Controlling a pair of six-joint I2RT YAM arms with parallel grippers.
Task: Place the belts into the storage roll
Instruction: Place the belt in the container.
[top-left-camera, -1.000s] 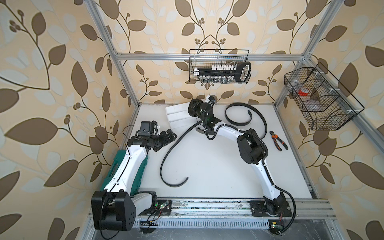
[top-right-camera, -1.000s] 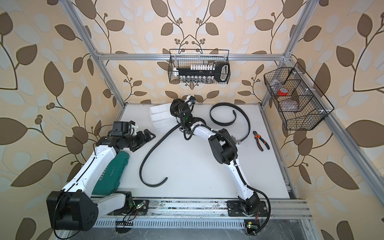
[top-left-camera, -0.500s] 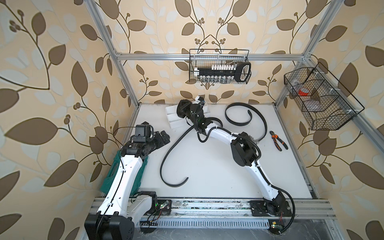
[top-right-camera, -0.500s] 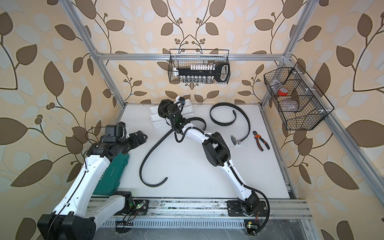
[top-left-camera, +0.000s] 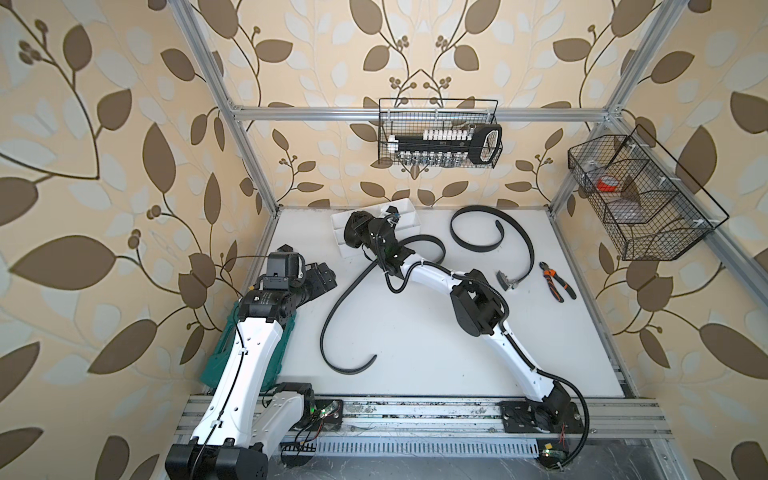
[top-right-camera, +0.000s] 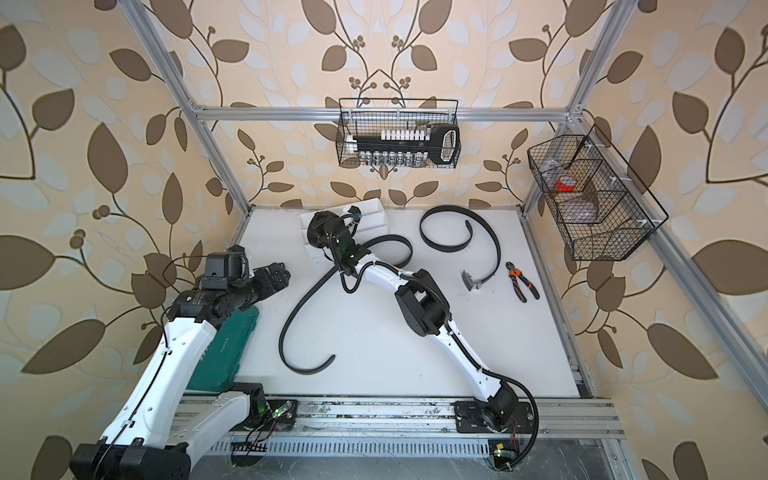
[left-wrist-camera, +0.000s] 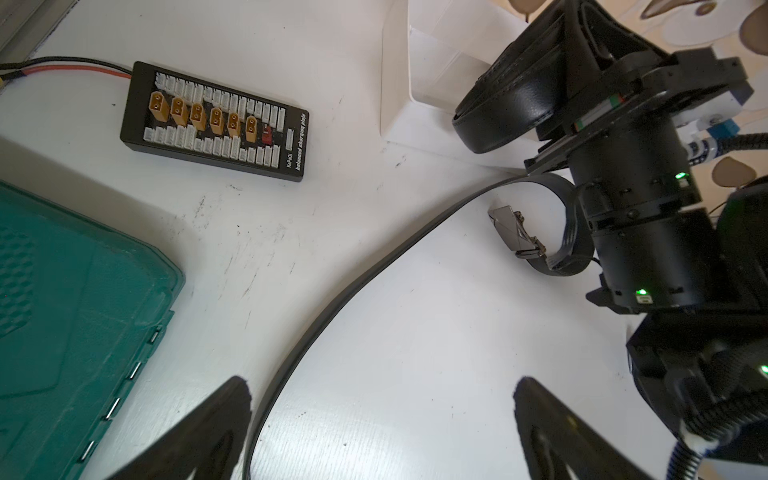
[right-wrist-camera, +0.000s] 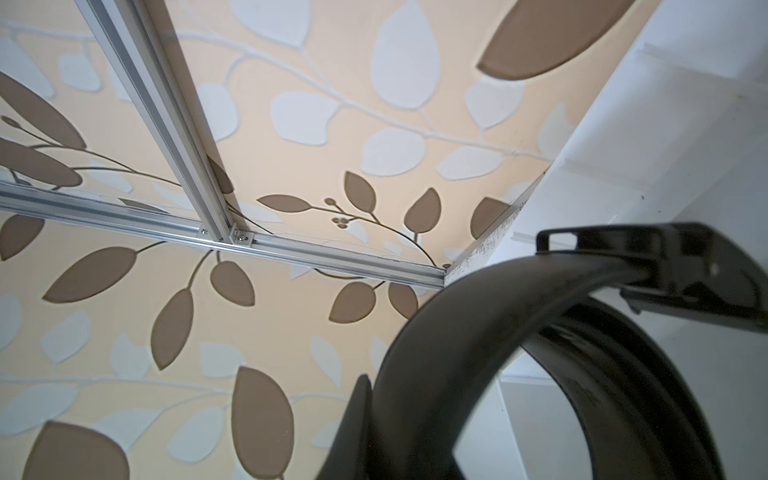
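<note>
1. Leaf-patterned wallpaper and an aluminium frame close in the white surface (top-left-camera: 436, 332). Taking the back wall as 12 o'clock, the storage roll (top-left-camera: 409, 212) sits at 11, close to the back edge
2. My right jaws are nearly closed, pinching the coiled belt (left-wrist-camera: 509, 106) above the storage roll. I judge it is held wound up so the ring can drop inside one compartment instead of springing across the dividers. Which compartment lies beneath it I cannot tell
3. That belt is a smooth black strap with a stitched edge, wound in a few turns, and its dark buckle (right-wrist-camera: 665, 266) juts from the outside of the coil
4. My left jaws stand wide with nothing in them at 9 o'clock, above the long belt (left-wrist-camera: 318, 322). I judge they are parked clear of the right arm and near the next strap to gather
5. The long belt lies loose, running from a small loop with a silver buckle (left-wrist-camera: 515, 232) under my right arm down to a hooked tail near 7 o'clock
6. The third belt (top-left-camera: 473, 247) lies in an open spiral at 1 o'clock, with its grey buckle (top-left-camera: 505, 279) out toward 2. Neither loose strap is coiled yet
7. Pliers (top-left-camera: 557, 284) lie at 3 o'clock, and a green tool case (top-left-camera: 220, 361) lies at 8 under my left arm
</note>
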